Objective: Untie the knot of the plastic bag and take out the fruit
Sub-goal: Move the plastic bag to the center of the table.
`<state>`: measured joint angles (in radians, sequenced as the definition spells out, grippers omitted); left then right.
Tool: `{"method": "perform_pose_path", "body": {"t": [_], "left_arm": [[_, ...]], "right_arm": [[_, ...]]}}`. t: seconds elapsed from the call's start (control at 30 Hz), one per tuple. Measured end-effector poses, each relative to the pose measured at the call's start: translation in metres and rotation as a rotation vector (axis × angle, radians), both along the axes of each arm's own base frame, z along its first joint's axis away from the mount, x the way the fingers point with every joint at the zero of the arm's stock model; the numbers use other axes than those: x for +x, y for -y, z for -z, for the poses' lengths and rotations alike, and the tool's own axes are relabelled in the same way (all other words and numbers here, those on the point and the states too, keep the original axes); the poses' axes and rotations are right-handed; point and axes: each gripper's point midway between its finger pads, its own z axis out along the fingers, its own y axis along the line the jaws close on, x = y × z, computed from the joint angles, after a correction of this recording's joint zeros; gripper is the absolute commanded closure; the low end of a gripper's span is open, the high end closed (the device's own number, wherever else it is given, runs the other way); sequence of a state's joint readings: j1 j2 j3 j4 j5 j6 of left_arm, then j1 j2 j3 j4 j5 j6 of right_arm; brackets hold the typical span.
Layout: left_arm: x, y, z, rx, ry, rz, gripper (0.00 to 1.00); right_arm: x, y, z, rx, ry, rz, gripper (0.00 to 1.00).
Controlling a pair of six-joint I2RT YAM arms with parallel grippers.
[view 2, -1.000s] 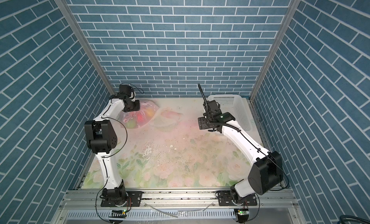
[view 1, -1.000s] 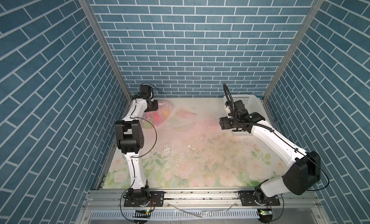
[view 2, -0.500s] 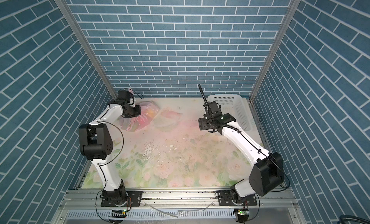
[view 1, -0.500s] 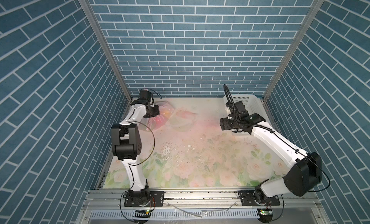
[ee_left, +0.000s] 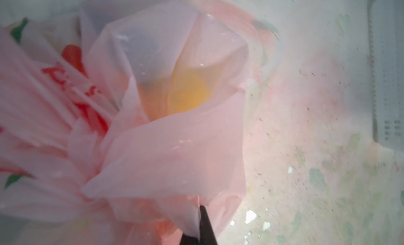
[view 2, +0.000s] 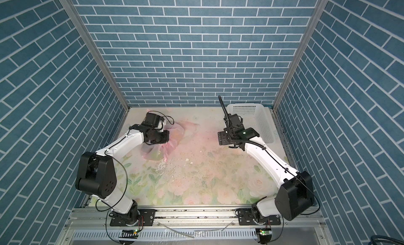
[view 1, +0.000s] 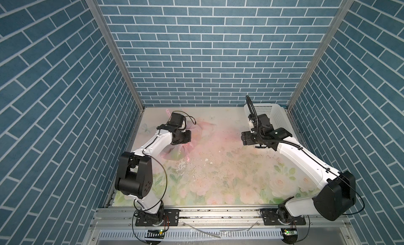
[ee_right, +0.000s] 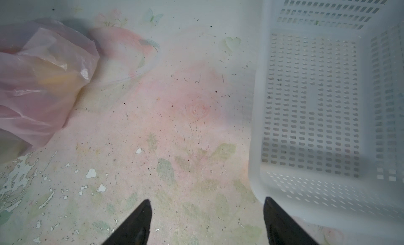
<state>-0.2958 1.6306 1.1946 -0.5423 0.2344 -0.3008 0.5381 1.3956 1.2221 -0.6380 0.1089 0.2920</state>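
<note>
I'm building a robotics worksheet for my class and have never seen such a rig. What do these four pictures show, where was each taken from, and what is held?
Two white-and-black robot arms are bolted at the near edge of a flower-patterned table, each ending in a two-fingered gripper. Two pictures look down on everything from above, side by side; the others come from a camera on each wrist. On the table lie a thin pink plastic bag at the back and a white perforated basket, apparently empty. The left wrist view shows the left gripper shut on a fold of the bag, with something yellow-orange, probably fruit, showing through. The right gripper hangs open above the table, holding nothing.
</note>
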Motion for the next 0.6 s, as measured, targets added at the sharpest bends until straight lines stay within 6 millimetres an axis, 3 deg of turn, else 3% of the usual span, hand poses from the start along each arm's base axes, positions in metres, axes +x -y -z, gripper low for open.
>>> {"method": "perform_pose_path", "body": {"t": [0.13, 0.33, 0.53, 0.6], "left_arm": [[-0.037, 0.055, 0.006, -0.001, -0.022, 0.137, 1.0], [-0.097, 0.12, 0.007, -0.024, -0.047, 0.294, 1.0], [-0.146, 0.17, 0.002, -0.064, -0.05, 0.411, 1.0], [-0.159, 0.179, 0.002, -0.07, -0.058, 0.437, 0.91]], "right_arm": [[-0.003, 0.003, -0.002, 0.001, 0.007, 0.002, 0.2], [-0.01, 0.01, -0.008, -0.005, 0.025, 0.013, 0.2], [-0.018, 0.016, -0.015, -0.002, 0.037, 0.016, 0.2], [-0.021, 0.017, -0.013, -0.002, 0.033, 0.015, 0.2]]}}
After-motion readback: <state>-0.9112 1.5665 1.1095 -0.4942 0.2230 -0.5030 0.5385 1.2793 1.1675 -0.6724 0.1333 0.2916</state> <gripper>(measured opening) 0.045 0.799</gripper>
